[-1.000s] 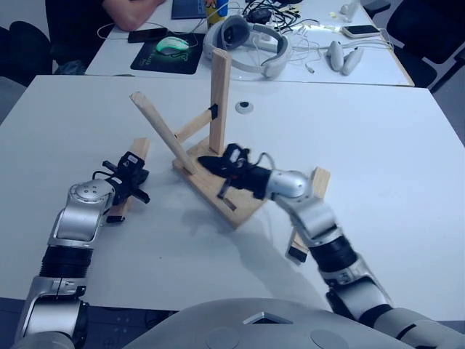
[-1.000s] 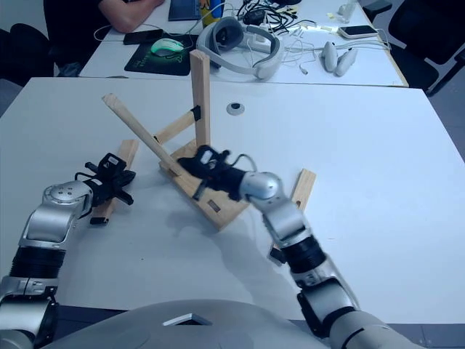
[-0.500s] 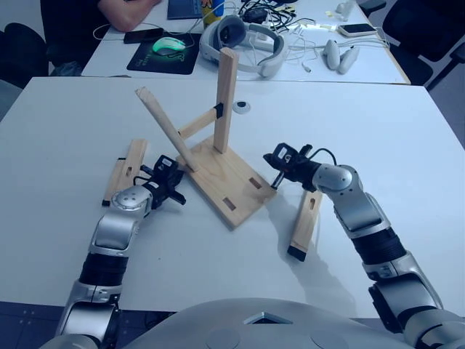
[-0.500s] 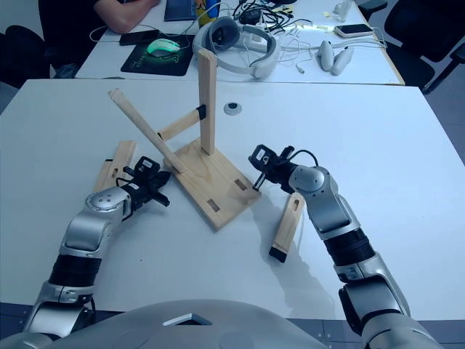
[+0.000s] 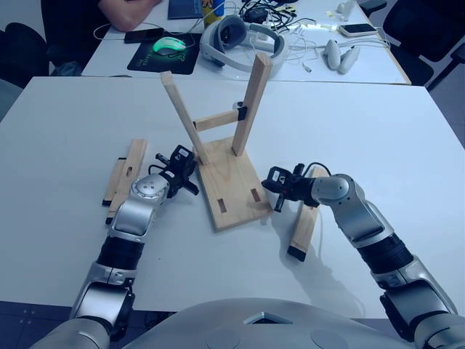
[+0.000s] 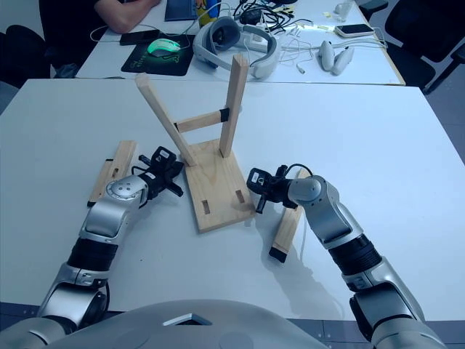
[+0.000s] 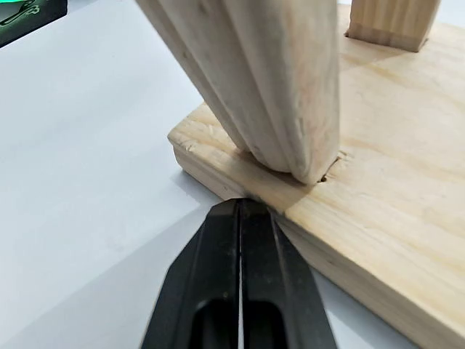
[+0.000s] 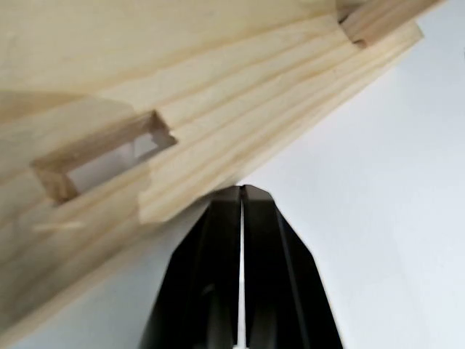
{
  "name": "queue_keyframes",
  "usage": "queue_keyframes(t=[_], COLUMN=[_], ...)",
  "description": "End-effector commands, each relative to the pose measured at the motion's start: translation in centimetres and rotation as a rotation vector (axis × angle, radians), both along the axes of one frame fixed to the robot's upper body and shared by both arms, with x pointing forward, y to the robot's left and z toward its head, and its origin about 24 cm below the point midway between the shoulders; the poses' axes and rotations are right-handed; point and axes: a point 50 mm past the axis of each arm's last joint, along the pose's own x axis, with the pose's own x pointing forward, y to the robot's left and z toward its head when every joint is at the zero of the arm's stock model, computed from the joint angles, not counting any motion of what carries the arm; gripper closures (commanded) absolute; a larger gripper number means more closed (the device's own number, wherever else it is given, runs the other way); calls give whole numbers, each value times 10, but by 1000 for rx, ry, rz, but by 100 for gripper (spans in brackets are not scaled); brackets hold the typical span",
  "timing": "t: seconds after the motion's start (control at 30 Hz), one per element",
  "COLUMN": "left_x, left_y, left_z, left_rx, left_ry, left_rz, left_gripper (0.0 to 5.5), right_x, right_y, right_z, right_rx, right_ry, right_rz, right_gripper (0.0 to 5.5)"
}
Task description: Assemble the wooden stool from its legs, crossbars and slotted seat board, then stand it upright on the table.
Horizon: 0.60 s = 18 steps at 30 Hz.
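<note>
The slotted seat board (image 5: pixel 231 190) lies flat on the white table. Two legs (image 5: pixel 248 102) stand in its far slots, joined by a crossbar (image 5: pixel 218 121) with a black clamp. My left gripper (image 5: pixel 187 169) is shut, and its tip (image 7: pixel 240 209) presses the board's left corner just below the slanted leg (image 7: pixel 269 80). My right gripper (image 5: pixel 272 189) is shut too, its tip (image 8: pixel 241 193) against the board's right edge beside an empty slot (image 8: pixel 102 156). Loose wooden pieces lie on the table on the left (image 5: pixel 123 178) and under my right forearm (image 5: pixel 305 224).
A second table behind holds a white headset (image 5: pixel 240 36), a green-lit mouse (image 5: pixel 173 43) on a dark pad, a phone (image 5: pixel 361 30), controllers (image 5: pixel 341 54) and cables. Bare white tabletop stretches to the right and along the front.
The board with its legs has turned and slid. My left gripper moved up to the board's left corner; my right gripper drew in against its right edge.
</note>
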Motion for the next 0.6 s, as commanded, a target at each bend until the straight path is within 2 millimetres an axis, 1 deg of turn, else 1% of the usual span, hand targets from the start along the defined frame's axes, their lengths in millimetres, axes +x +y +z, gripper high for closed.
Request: queue_keyframes(t=[0.03, 0.23, 0.5, 0.6], left_x=[0, 1, 5, 5], left_y=[-5, -8, -11, -11], left_z=[-2, -6, -7, -7], left_rx=[-8, -14, -16, -13], left_ry=[9, 5, 3, 5], left_rz=[-30, -40, -54, -54], left_gripper=[548, 548, 548, 548], right_x=[-3, -13, -12, -15], right_y=[2, 11, 13, 16], right_z=[1, 4, 4, 5], right_rx=[18, 84, 88, 116], right_ry=[7, 63, 45, 67], right_rz=[3, 57, 41, 52], right_gripper=[550, 550, 550, 550])
